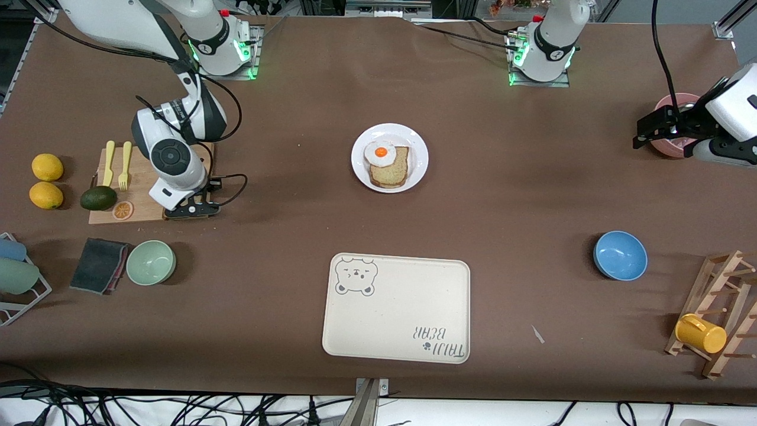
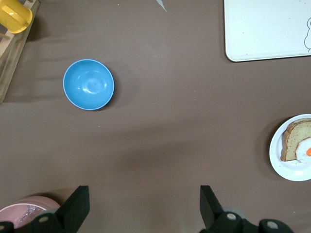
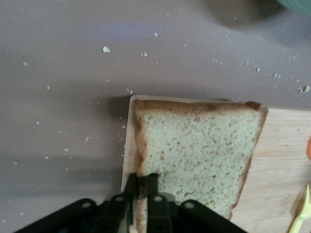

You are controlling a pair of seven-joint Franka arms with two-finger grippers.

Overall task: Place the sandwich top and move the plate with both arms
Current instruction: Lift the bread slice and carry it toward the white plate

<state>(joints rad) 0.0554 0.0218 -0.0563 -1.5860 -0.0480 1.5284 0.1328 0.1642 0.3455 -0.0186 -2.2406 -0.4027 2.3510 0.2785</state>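
The sandwich top (image 3: 199,150) is a tan speckled slice lying on the corner of a wooden cutting board (image 3: 282,160). My right gripper (image 3: 142,182) is shut on its crust edge. In the front view the right gripper (image 1: 192,208) sits low at the board's corner and hides the slice. The white plate (image 1: 417,155) stands mid-table and holds another bread slice (image 1: 393,168) with a fried egg (image 1: 380,152). The plate also shows in the left wrist view (image 2: 286,167). My left gripper (image 1: 644,133) is open and empty over a pink bowl (image 1: 671,148) at the left arm's end.
The cream bear tray (image 1: 396,307) lies nearer the camera than the plate. A blue bowl (image 1: 620,255) and a wooden rack with a yellow cup (image 1: 701,333) are toward the left arm's end. A green bowl (image 1: 151,262), cloth, avocado (image 1: 98,197), lemons, fork and knife are by the board.
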